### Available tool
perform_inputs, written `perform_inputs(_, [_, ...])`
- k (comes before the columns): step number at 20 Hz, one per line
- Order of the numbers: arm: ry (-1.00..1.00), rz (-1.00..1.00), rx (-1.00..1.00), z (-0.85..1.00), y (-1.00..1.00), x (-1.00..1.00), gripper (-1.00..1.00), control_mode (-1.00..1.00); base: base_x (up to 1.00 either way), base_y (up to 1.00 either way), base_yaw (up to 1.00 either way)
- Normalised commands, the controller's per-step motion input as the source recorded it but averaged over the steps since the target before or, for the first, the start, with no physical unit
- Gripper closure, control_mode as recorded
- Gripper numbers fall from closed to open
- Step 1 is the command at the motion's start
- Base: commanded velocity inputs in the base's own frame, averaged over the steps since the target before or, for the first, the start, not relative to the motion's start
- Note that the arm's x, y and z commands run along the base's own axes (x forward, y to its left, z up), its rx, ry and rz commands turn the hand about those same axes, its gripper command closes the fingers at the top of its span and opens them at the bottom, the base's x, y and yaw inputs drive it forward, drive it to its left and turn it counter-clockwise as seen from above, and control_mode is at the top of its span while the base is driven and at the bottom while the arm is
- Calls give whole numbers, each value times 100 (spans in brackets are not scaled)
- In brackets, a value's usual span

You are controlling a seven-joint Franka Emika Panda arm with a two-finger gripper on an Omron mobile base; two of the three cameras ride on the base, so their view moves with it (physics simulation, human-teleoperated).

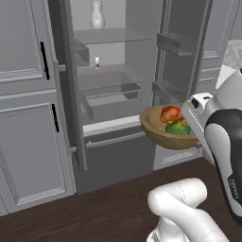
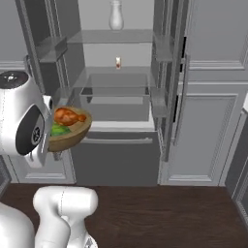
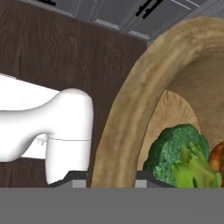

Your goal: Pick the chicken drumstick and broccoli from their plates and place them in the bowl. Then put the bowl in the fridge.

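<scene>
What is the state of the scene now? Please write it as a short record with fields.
bowl: wooden bowl held up in the air by its rim, in front of the open fridge
bowl contents: chicken drumstick and broccoli, side by side
end effector: at the bowl rim, closed on it
fridge: both doors open, glass shelves in view
upper shelf: white bottle
middle shelf: small jar at the back
floor: dark wood
step left: set the bowl inside the fridge

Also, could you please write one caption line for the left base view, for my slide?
The hand carries the wooden bowl, holding the chicken drumstick and broccoli, before the open fridge.
</scene>
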Motion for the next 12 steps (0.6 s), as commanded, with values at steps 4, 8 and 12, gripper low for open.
perform_inputs(4, [0,0,0,0,0,0,100,100,48,-44,18])
perform_inputs(8, [0,0,0,0,0,0,100,100,30,-55,22])
perform_inputs(12, [0,0,0,0,0,0,100,100,49,-22,8])
